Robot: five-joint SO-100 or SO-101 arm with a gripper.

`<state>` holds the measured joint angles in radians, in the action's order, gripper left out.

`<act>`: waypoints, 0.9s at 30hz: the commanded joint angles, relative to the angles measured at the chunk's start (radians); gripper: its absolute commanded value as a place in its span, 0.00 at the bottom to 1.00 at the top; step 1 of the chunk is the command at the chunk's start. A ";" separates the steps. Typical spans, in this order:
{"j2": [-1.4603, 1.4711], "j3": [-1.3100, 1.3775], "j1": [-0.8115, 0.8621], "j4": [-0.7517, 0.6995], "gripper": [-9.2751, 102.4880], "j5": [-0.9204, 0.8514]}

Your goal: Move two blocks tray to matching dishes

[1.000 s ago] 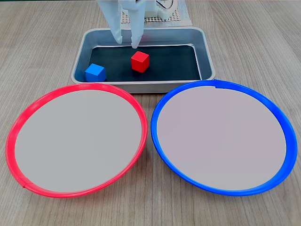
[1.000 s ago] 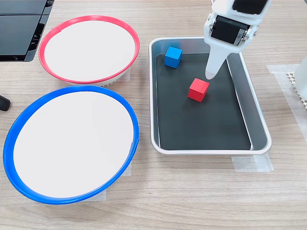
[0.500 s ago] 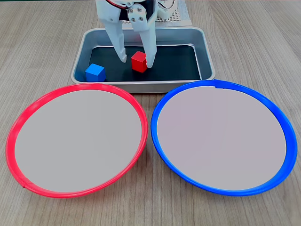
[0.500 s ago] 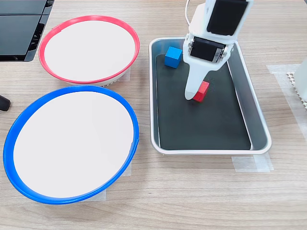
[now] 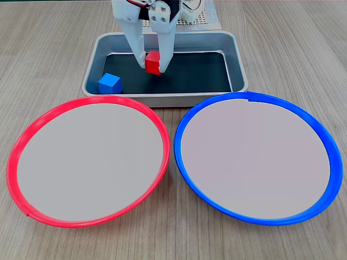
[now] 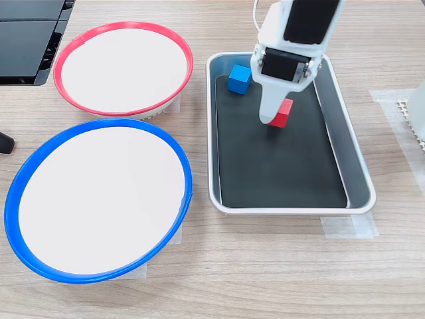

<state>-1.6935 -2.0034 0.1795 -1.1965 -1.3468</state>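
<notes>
A pale wood-grain tabletop carries everything here. The two biggest things are the round shallow dishes with pale grey centres: in a fixed view the red-rimmed dish lies toward the near left corner and the blue-rimmed dish toward the near right, their rims close together but apart at the middle. In the other fixed view the same red-rimmed dish sits near the far left edge and the blue-rimmed dish nearer the front edge.

Next in size is the grey metal tray with a black liner, set behind the dishes near the far edge of the tabletop; in the other fixed view the tray lies to the right of both dishes.

The white gripper reaches down into the tray, its two fingers closed against opposite sides of the red block; seen from above, the gripper holds the red block over the liner, seemingly just clear of it.

The blue block rests on the liner in the tray's near left corner there, and the blue block lies in the tray's far left corner in the other fixed view.
</notes>
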 commanded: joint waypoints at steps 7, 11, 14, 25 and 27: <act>0.158 0.560 0.055 0.121 0.08 0.230; 0.275 0.568 0.077 0.341 0.08 0.227; 0.396 0.557 0.094 0.426 0.09 0.147; 0.446 0.491 0.106 0.495 0.35 0.074; 0.413 0.497 0.106 0.456 0.28 0.081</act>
<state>-1.2134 -1.5171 0.2807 -0.7072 -1.2671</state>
